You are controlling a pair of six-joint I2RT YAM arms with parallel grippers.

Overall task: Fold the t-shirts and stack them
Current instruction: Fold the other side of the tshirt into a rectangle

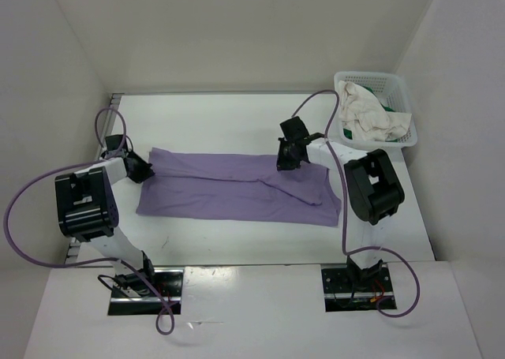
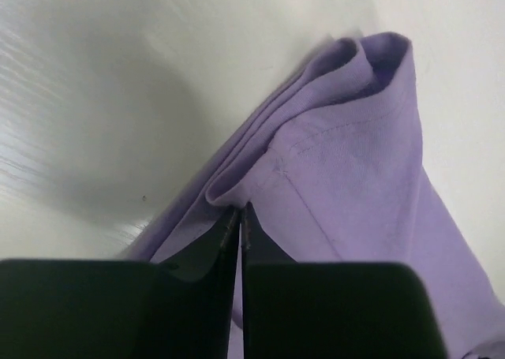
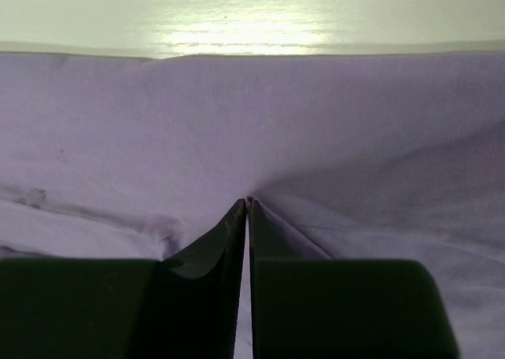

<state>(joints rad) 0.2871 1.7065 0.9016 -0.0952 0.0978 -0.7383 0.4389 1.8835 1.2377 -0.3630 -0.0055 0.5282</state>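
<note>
The lavender-purple t-shirt (image 1: 237,187) lies folded lengthwise across the table. My left gripper (image 1: 144,168) is shut on its left end; the left wrist view shows the fingertips (image 2: 254,225) pinching a bunched fold of purple cloth (image 2: 347,162). My right gripper (image 1: 286,160) is shut on the shirt's cloth just in from its upper edge, right of centre; the right wrist view shows the closed tips (image 3: 248,203) nipping the purple cloth (image 3: 260,114), which puckers around them. The cream-white t-shirt (image 1: 367,116) lies crumpled in the basket, with a bit of the green t-shirt (image 1: 390,104) showing beneath it.
The white plastic lattice basket (image 1: 371,81) stands at the back right corner of the table (image 1: 229,114). White enclosure walls stand on the left, back and right. Purple cables loop from both arms.
</note>
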